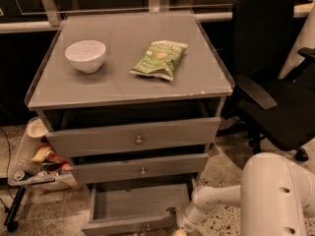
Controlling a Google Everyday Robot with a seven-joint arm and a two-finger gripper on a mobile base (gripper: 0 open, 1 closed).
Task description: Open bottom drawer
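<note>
The grey cabinet has three drawers. The bottom drawer [133,209] is pulled out, and its plain grey tray shows from above. Its front edge [129,225] runs along the bottom of the view, with the small knob [147,227] barely showing. The top drawer front [134,137] and middle drawer front [140,168] sit above it, slightly out. My white arm [216,196] reaches in from the lower right. My gripper [178,231] is at the drawer's right front corner, mostly cut off by the frame's bottom edge.
On the cabinet top [118,82] sit a white bowl [85,55] and a green snack bag [159,58]. A black office chair [275,82] stands close on the right. A low cart with snacks [37,166] stands at the left, on speckled floor.
</note>
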